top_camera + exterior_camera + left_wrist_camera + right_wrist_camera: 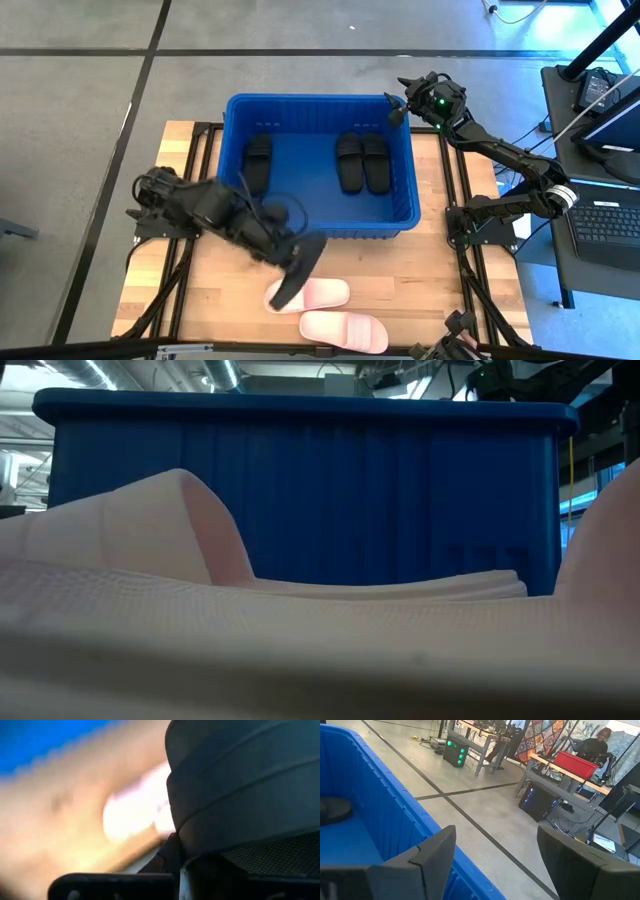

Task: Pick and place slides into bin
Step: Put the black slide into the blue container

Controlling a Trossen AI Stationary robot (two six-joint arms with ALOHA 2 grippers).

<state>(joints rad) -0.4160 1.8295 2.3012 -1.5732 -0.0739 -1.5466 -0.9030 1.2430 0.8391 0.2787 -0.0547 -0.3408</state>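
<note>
The blue bin (228, 170) stands at the table's far middle. Three black slides lie flat in it: one on the left (258, 162) and a pair on the right (362, 162). My left gripper (288, 250) is shut on a fourth black slide (298, 270) just in front of the bin's near wall. Two pale pink slides (322, 294) (345, 330) lie soles down on the table near its front edge. My right gripper (396, 106) is open and empty at the bin's far right corner, and its fingers stand over the rim (435, 840). My left gripper holds the black slide near its far end (308, 250), coming at it from the table's left. The slide fills the right half of the wrist view (240, 795), and the place of contact is hidden there. The slide slants toward the table's near edge, its low end (278, 298) over the farther pink slide's end; whether they touch I cannot tell.
The nearer pink slide (300, 650) fills the front of the low view, with the bin's near wall (400, 490) behind it. Bare wood shows to the left and right of the pink slides. Desks and equipment stand beyond the table's right side.
</note>
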